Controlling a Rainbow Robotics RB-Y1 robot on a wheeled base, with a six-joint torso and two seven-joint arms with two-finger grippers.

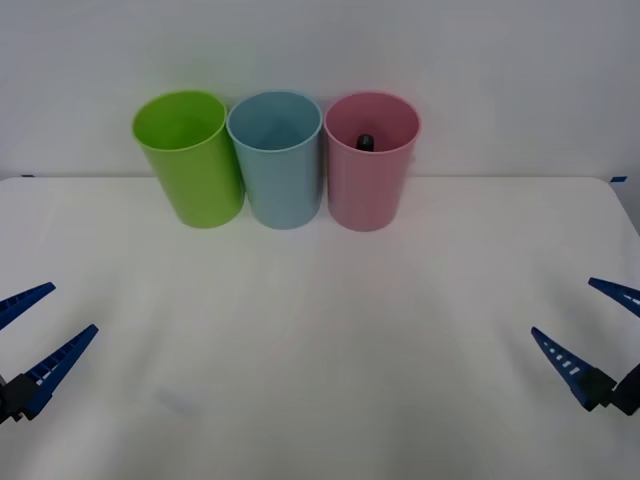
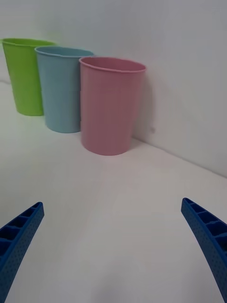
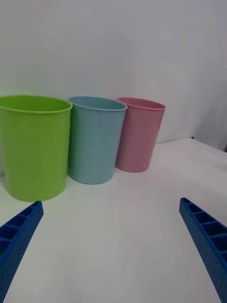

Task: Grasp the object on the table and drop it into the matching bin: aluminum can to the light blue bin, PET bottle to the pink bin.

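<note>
Though mostly hidden, PET bottle (image 1: 365, 141) cap peeks inside pink bin (image 1: 370, 185).

A tall round lime green plastic cup-shaped bin (image 1: 187, 158) stands upright against a plain white wall (image 1: 480, 60). The wall rises directly behind the green bin. Beside the wall's base, small blue marks (image 1: 619, 179) sit.

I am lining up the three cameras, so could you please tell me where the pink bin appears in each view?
Front view: the pink bin stands at the right end of the row, a dark cap showing inside it.
Right wrist view: it is the nearest bin, in front of the light blue bin.
Left wrist view: it is the farthest bin.
Shared landmark: the light blue bin, always next to it.
</note>
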